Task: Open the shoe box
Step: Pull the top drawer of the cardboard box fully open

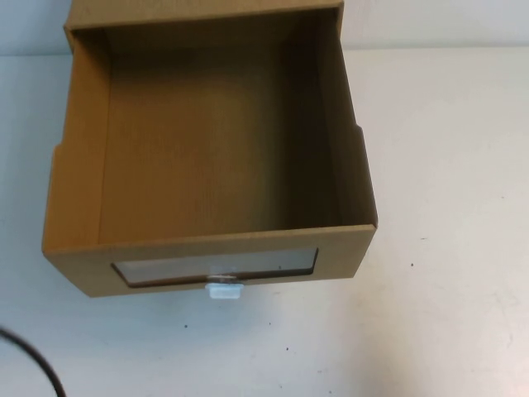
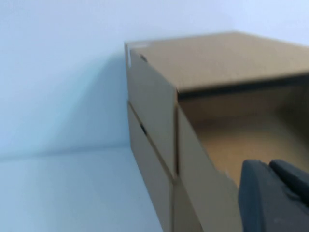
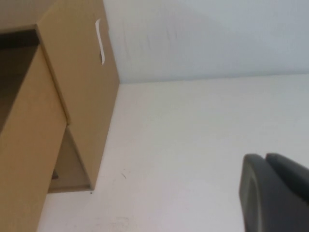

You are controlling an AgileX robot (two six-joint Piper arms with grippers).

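The brown cardboard shoe box is a drawer type. Its drawer [image 1: 78, 190] stands pulled out toward me and is empty inside. The drawer's front panel has a clear window [image 1: 215, 266] and a white pull tab [image 1: 224, 289]. The outer sleeve [image 1: 198, 10] shows at the far edge of the high view. Neither arm appears in the high view. My left gripper [image 2: 269, 165] is shut and holds nothing, close beside the drawer's side wall [image 2: 203, 179] and below the sleeve [image 2: 217, 58]. My right gripper [image 3: 266, 156] is shut and empty over the bare table, apart from the sleeve [image 3: 82, 72] and drawer [image 3: 29, 145].
The white table [image 1: 446, 207] spreads out to the right of the box and in front of it. A black cable [image 1: 37, 364] curls in at the near left corner. A pale wall rises behind the box.
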